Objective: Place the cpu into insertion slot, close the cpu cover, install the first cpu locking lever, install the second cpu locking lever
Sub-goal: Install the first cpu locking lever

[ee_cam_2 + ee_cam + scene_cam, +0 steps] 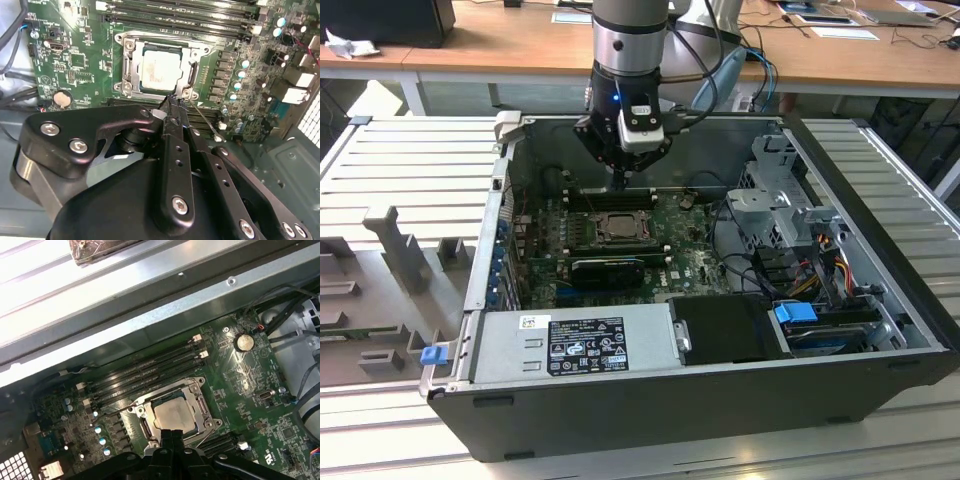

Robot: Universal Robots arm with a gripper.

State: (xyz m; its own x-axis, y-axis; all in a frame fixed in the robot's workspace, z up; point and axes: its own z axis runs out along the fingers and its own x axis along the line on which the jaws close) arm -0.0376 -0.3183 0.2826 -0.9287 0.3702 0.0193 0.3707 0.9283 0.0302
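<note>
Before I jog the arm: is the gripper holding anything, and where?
Nothing seems held: the black gripper is shut, tips at a corner of the square silvery cpu cover, beside a thin metal lever.

Cpu (159, 70) matt silvery metal; hand (170, 101) smooth black.

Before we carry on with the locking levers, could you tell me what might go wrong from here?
The gripper has its tips at a corner of the cpu cover, beside a thin locking lever; a slip could scrape the motherboard. That lever looks unlatched, so the cover over the cpu may not be clamped.
</note>
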